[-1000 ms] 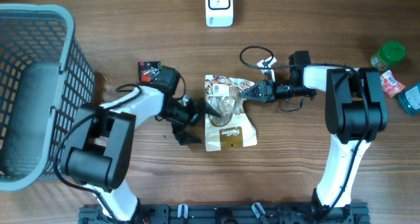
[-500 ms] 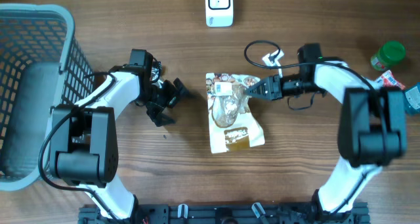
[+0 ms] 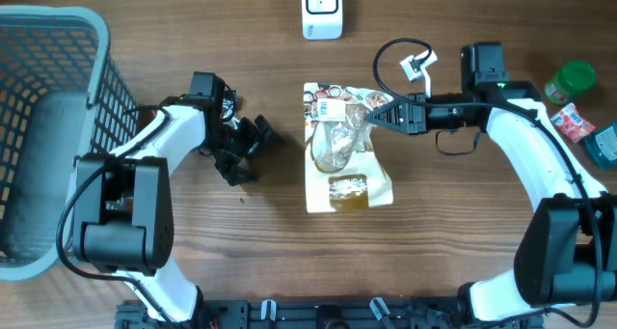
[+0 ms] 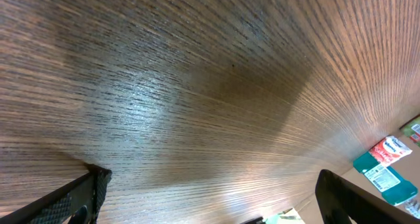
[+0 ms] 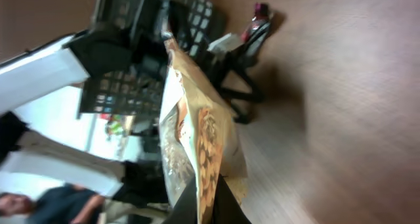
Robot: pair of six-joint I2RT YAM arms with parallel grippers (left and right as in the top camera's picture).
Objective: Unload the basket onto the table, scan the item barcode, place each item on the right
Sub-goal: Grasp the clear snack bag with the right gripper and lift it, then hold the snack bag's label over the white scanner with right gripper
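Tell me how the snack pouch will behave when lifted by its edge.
Probably floppy: the snack pouch is thin film, crinkled where the right gripper pinches it. Likely light; it looks empty through its clear window. Glossy, so it might slip.

From above, the light is bright and even, and all looks sharp. Small soft shadows lie on the table point(image 3: 453, 261). In the left wrist view the wood shines pale in one patch, with a dark shadow beside it. The right wrist view is blurry, and the bag point(image 5: 197, 135) looks smeared.
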